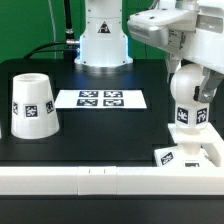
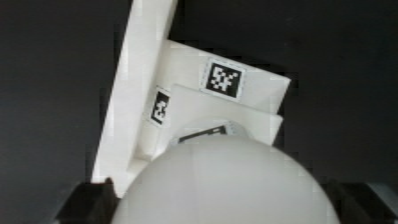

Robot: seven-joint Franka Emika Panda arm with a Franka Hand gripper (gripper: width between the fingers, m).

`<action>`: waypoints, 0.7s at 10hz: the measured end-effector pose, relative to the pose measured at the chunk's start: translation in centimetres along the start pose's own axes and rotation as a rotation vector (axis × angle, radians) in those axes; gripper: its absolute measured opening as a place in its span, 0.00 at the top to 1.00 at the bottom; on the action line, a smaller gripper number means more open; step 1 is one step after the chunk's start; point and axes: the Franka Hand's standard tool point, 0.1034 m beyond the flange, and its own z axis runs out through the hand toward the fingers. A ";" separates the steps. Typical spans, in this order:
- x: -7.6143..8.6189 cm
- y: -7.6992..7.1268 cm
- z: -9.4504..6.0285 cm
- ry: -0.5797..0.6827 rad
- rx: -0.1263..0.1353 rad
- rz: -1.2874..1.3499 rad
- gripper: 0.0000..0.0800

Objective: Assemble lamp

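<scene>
The white rounded bulb (image 1: 190, 98) stands upright with its neck over the flat square base (image 1: 192, 152) at the exterior view's right, by the table's front wall. I cannot tell whether the neck is seated in the base. My gripper (image 1: 190, 78) comes down from above and is shut on the bulb's round top. In the wrist view the bulb (image 2: 222, 180) fills the space between my dark fingers (image 2: 80, 205), with the tagged base (image 2: 228, 85) beyond it. The tapered shade (image 1: 32, 103) stands apart at the exterior view's left.
The marker board (image 1: 100, 98) lies flat at mid-table, behind the parts. The robot's white body (image 1: 103, 35) stands at the back. A white wall (image 1: 90, 180) runs along the table's front edge, close beside the base.
</scene>
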 end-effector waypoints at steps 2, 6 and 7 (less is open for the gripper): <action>0.0 -0.2 0.0 0.000 0.010 0.187 0.28; 0.2 -0.6 0.1 0.006 0.033 0.606 0.28; 0.3 -0.6 0.1 0.003 0.037 0.685 0.28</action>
